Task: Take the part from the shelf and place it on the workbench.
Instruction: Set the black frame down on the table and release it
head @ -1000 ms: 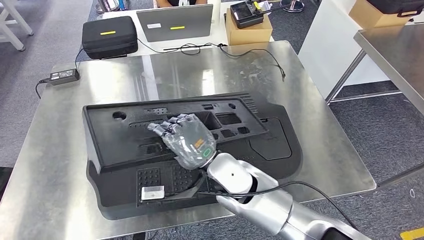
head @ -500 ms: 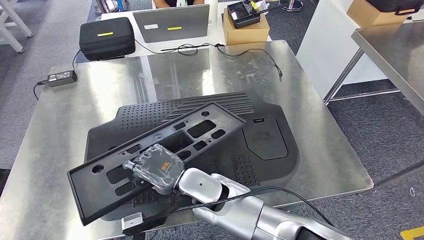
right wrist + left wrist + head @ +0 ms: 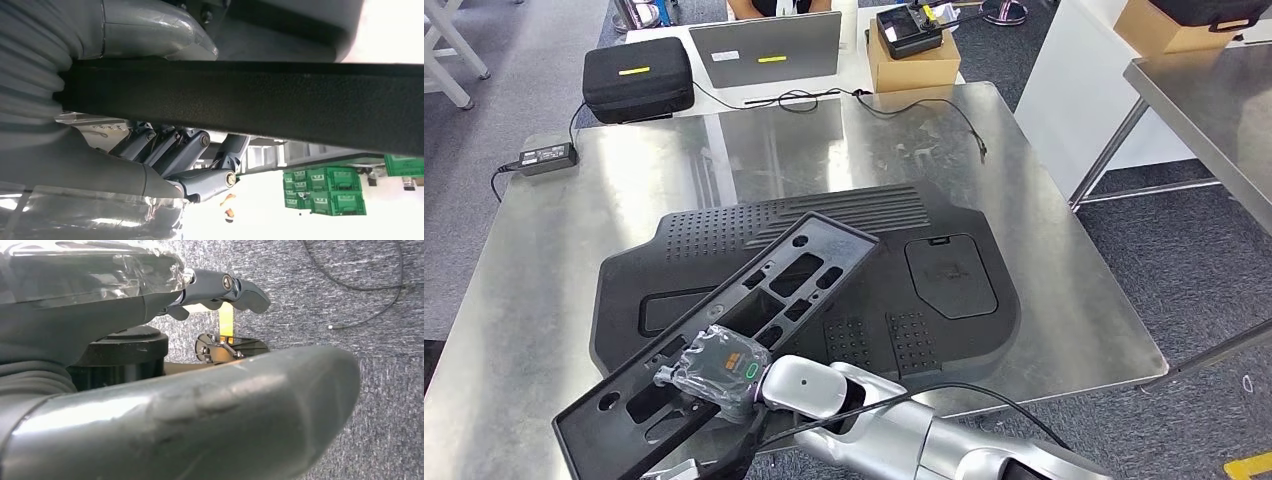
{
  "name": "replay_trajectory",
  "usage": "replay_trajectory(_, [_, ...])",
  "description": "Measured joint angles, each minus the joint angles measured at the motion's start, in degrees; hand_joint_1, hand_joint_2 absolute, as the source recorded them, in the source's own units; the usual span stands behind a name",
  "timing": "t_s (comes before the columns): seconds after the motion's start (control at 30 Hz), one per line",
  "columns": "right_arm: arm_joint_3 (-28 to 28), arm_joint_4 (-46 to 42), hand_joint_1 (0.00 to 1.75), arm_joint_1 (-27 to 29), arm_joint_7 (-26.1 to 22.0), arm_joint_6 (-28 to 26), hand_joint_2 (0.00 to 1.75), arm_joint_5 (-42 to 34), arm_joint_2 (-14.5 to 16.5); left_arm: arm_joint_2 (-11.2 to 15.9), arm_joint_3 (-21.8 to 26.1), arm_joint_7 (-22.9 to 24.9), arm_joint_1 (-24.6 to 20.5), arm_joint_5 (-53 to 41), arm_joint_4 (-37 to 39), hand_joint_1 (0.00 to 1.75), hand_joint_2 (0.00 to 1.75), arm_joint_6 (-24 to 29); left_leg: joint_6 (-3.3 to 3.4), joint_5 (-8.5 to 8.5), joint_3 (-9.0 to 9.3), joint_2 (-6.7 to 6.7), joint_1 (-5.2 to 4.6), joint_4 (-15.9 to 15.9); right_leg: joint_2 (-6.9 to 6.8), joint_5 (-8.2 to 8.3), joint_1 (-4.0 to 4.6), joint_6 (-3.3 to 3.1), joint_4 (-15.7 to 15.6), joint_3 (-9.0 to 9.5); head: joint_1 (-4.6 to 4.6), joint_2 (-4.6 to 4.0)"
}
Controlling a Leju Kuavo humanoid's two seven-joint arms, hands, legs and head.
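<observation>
From the head view, the right hand (image 3: 714,372) grips the long black part (image 3: 724,335), tilted above a larger black panel (image 3: 904,290) on the workbench (image 3: 554,260). The right wrist view adds fingers (image 3: 185,150) curled over its edge (thumb opposite). The left hand (image 3: 220,290) hangs empty, fingers apart.

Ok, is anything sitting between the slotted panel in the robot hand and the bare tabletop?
Yes. The right robot hand grips the slotted panel by its near long edge, and the large black moulded part lies on the metal table directly beneath most of it.
</observation>
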Motion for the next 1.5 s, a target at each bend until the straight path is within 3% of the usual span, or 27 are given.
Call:
replay_trajectory(0.07, [0.3,0.2,1.75,-0.1,0.0,0.1,1.75,-0.4,0.1,0.0,0.0,-0.1,0.0,0.0,0.0,0.0,0.0,0.0,0.0,0.0,0.03,0.01,0.0,0.0,0.0,-0.01,0.0,-0.01,0.0,0.02,0.01,0.0])
replay_trajectory(0.17, [0.7,0.5,0.44,-0.3,0.0,0.2,0.44,-1.1,0.2,0.0,0.0,-0.2,0.0,-0.1,0.0,0.0,1.31,0.0,-0.01,0.0,0.05,0.01,0.0,0.0,0.0,0.0,0.0,-0.02,0.0,0.04,0.01,0.0])
replay_trajectory(0.2, [0.8,0.6,0.0,-0.4,0.0,0.2,0.0,-1.4,0.3,0.0,0.0,-0.3,0.0,-0.1,0.0,0.0,1.31,0.0,-0.01,0.01,0.06,0.01,0.0,0.0,0.0,0.0,0.0,-0.03,0.0,0.05,0.02,0.0])
replay_trajectory(0.3, [0.9,0.9,0.0,-0.5,0.3,0.1,0.0,-2.2,0.4,0.0,0.0,-0.5,0.0,-0.3,0.0,0.0,0.0,0.0,-0.04,0.03,0.07,0.01,0.0,0.0,0.0,0.02,0.0,-0.05,0.0,0.05,0.03,0.0])
replay_trajectory(0.83, [0.6,1.1,0.0,-1.8,2.8,-5.2,0.0,-8.9,-0.1,0.0,-0.1,-0.7,0.1,0.5,0.0,0.0,0.0,-0.5,-0.05,0.04,0.07,0.01,-0.01,-0.1,0.0,0.02,-0.01,-0.06,0.0,0.02,0.04,0.0])
replay_trajectory(1.17, [-3.5,-1.1,0.0,-3.1,10.9,-11.2,0.0,-6.7,-1.7,-0.1,0.0,0.1,0.0,1.6,0.0,0.0,0.0,0.0,-0.06,0.04,0.09,0.03,-0.01,0.0,0.02,0.03,-0.01,-0.06,0.0,0.02,0.04,0.0])
replay_trajectory(1.5, [-8.1,-5.1,0.0,-4.6,19.3,-7.4,0.0,-3.3,-4.7,-0.1,0.0,0.1,0.0,1.1,0.0,0.0,0.0,-0.3,-0.06,0.04,0.08,0.03,-0.01,0.0,0.02,0.04,-0.01,-0.08,0.0,0.0,0.03,0.0])
